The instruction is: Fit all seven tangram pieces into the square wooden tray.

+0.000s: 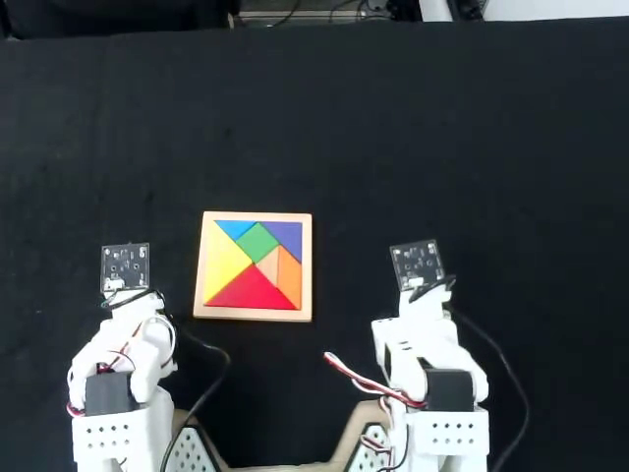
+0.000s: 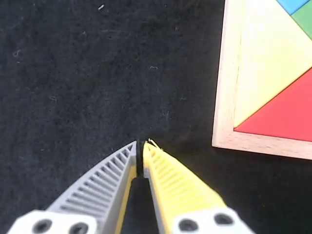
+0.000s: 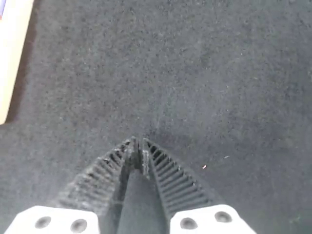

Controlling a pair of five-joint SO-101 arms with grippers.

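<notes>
The square wooden tray (image 1: 204, 313) lies on the black cloth between the two arms. Coloured tangram pieces fill it: blue (image 1: 234, 229), green (image 1: 257, 241), purple (image 1: 287, 235), yellow (image 1: 222, 268), red (image 1: 254, 291), orange (image 1: 288, 273) and a tan one (image 1: 268, 269). In the left wrist view the tray's corner (image 2: 225, 141) holds the yellow piece (image 2: 268, 68) and red piece (image 2: 287, 114). My left gripper (image 2: 141, 145) is shut with nothing in it, beside the tray's left edge. My right gripper (image 3: 136, 142) is shut and empty over bare cloth, with the tray's edge (image 3: 12, 58) off to its side.
The left arm (image 1: 123, 344) and right arm (image 1: 428, 344) sit folded back near the table's front edge, either side of the tray. Cables (image 1: 354, 379) trail between their bases. Black cloth (image 1: 393, 128) covers the table behind the tray.
</notes>
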